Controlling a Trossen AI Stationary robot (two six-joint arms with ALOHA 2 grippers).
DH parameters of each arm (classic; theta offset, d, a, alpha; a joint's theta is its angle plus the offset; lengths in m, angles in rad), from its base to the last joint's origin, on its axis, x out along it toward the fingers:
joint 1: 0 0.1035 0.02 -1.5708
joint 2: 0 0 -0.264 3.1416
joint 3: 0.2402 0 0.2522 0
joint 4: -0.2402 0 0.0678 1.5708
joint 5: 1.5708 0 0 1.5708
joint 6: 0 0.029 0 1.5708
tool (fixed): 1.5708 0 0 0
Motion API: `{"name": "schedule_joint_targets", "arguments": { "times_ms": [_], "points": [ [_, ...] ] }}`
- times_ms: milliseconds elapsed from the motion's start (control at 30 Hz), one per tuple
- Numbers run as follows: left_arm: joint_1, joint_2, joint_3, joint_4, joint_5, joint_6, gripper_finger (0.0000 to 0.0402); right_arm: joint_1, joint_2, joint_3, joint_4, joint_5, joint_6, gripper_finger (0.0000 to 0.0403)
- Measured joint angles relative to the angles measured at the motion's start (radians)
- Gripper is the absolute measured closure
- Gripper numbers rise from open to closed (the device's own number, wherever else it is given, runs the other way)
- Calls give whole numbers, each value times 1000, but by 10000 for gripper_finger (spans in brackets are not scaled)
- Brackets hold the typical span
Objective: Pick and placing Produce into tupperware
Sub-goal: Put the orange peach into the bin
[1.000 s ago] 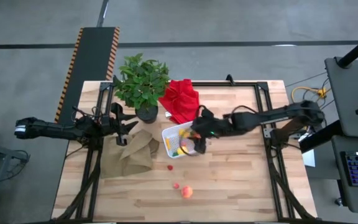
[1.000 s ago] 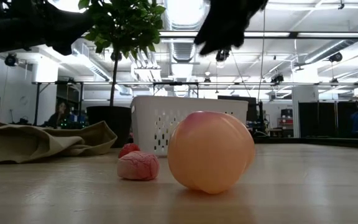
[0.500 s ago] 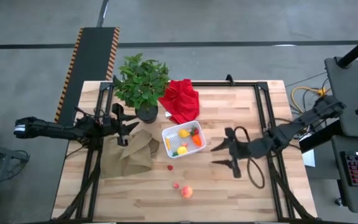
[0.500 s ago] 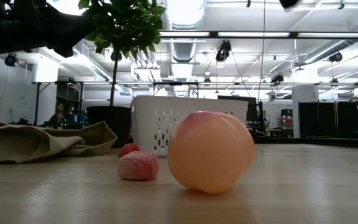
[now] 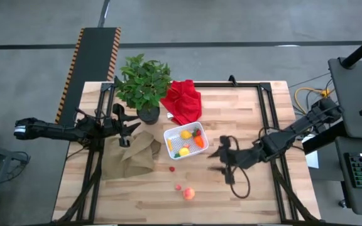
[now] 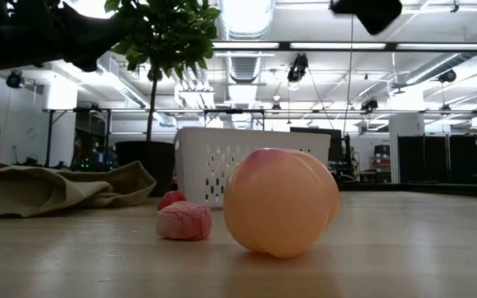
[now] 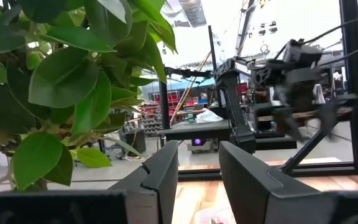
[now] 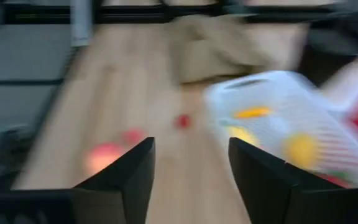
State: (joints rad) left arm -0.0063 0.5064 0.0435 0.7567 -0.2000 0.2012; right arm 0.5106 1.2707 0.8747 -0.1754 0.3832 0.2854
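Observation:
The white tupperware (image 5: 184,142) stands at the table's middle with a yellow lemon (image 5: 186,134), an orange carrot (image 5: 199,142) and other small produce inside. A peach (image 5: 188,193) and two red berries (image 5: 177,187) (image 5: 171,168) lie on the wood near the table's near edge. My right gripper (image 5: 215,160) hovers open to the right of the tupperware, pointing left. Its wrist view shows the peach (image 8: 103,157), the berries and the tupperware (image 8: 278,118) ahead. My left gripper (image 5: 131,130) waits open over the brown paper bag (image 5: 131,157), beside the plant pot.
A leafy potted plant (image 5: 143,85) and a red cloth (image 5: 182,102) stand at the far side of the table. The crumpled bag covers the left part. Black frame rails (image 5: 270,125) run along both sides. Bare wood lies right of the peach (image 6: 280,203).
My right gripper left the spot over the tupperware, swung toward the table's right edge and the near side, then came back a little to the left. Its fingers stand open. The tupperware and the loose produce have not moved.

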Motion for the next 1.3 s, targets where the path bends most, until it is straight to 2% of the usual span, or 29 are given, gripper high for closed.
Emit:
{"name": "schedule_joint_targets", "arguments": {
  "times_ms": [100,167,300,400,500,800,1067,1300],
  "points": [
    [0,0,7,0,0,22,297,1,77,85,-1,-133,-19,167],
    [0,0,8,0,0,21,297,12,147,163,-43,-170,-58,133],
    [0,0,8,0,0,18,297,32,310,338,-219,-174,-118,70],
    [0,0,8,-1,0,18,297,34,434,463,-350,-175,-82,45],
    [0,0,10,0,0,16,297,32,547,574,-461,-176,-24,40],
    [0,16,-1,-4,1,-36,297,38,773,787,-521,-236,-17,40],
    [0,24,-1,-4,1,-40,297,34,880,853,-524,-225,-5,40],
    [-1,43,-1,-5,3,-130,297,33,912,845,-500,-221,35,39]
  ]
}}
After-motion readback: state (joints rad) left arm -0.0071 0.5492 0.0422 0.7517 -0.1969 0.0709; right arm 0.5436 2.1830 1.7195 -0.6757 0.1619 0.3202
